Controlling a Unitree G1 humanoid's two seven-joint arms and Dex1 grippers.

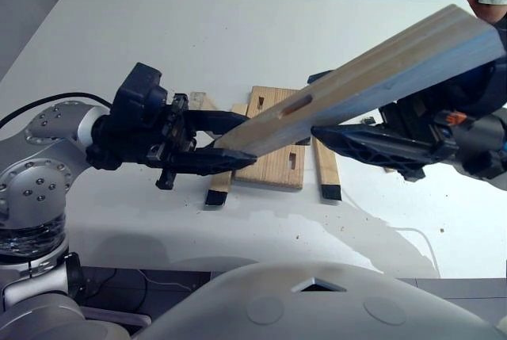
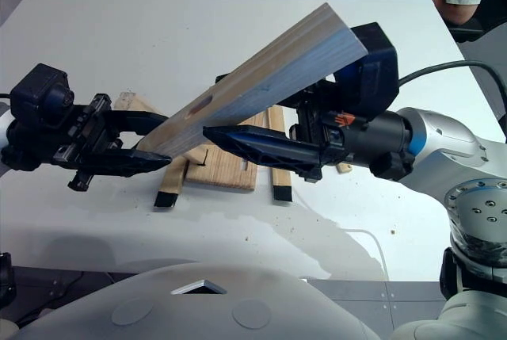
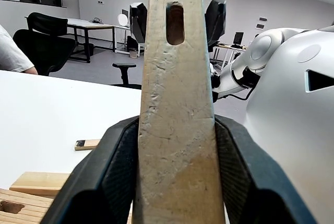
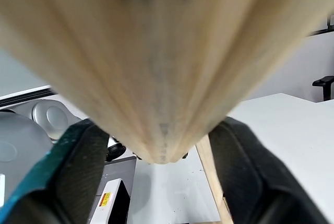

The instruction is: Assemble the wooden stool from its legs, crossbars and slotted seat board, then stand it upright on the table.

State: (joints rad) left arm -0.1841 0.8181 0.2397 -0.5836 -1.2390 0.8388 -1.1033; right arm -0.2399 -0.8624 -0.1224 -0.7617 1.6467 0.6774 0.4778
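White table (image 1: pixel 119 39), leg (image 1: pixel 372 78) aloft — left gripper (image 1: pixel 238 140), right gripper (image 1: pixel 315 104) clamping

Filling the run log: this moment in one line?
left gripper: shut on slotted plank | right gripper: shut on slotted plank | seat board: lying on table

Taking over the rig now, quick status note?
Left gripper: fingers shut on the low end of a long pale wooden plank with an oval slot.
Right gripper: shut on it farther up; plank tilted above the white table.
Slotted wooden seat board lies flat there, black-tipped wooden strips beside it.
Done: no joint visible.
Left: all assembly, standing upright.
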